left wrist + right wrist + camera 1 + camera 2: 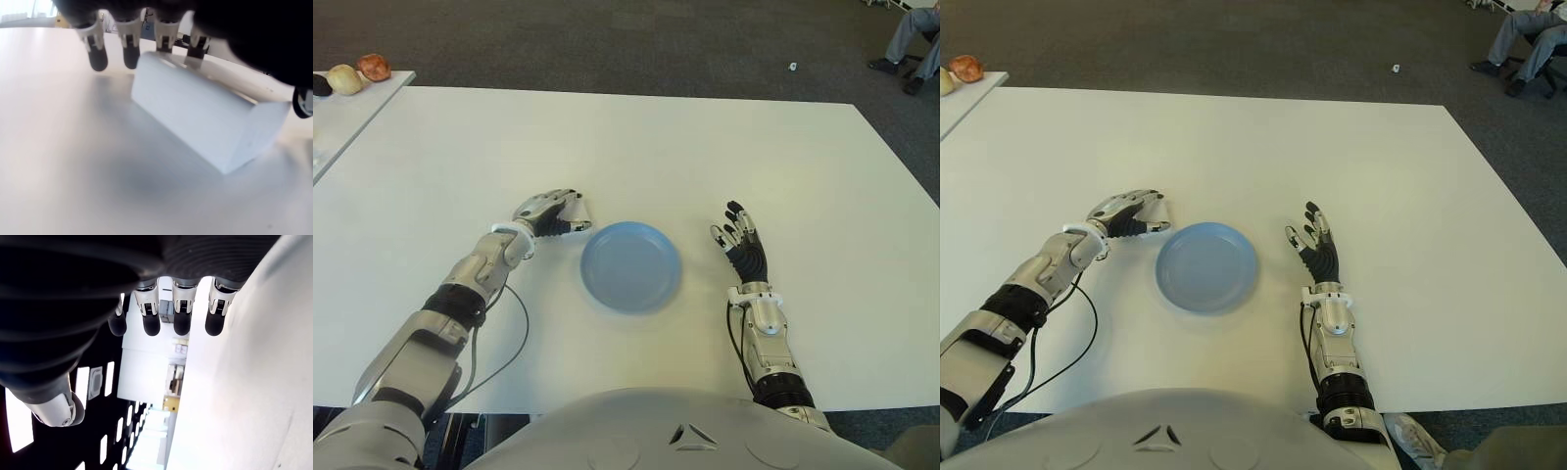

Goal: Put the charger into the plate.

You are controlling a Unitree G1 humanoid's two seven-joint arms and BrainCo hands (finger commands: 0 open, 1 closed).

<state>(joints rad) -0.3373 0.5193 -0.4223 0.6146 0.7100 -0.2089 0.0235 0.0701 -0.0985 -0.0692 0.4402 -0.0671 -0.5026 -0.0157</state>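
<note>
Left robot hand (551,212) sits just left of the round light-blue plate (631,265) on the white counter (705,147), fingers (129,46) curled over the white block-shaped charger (205,110), which lies on the counter; grip contact partly visible, not lifted. Right robot hand (741,242) shows right of the plate, fingers spread, empty.

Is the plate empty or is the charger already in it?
Empty. The blue plate holds nothing; the white charger sits on the table under the left hand.
</note>
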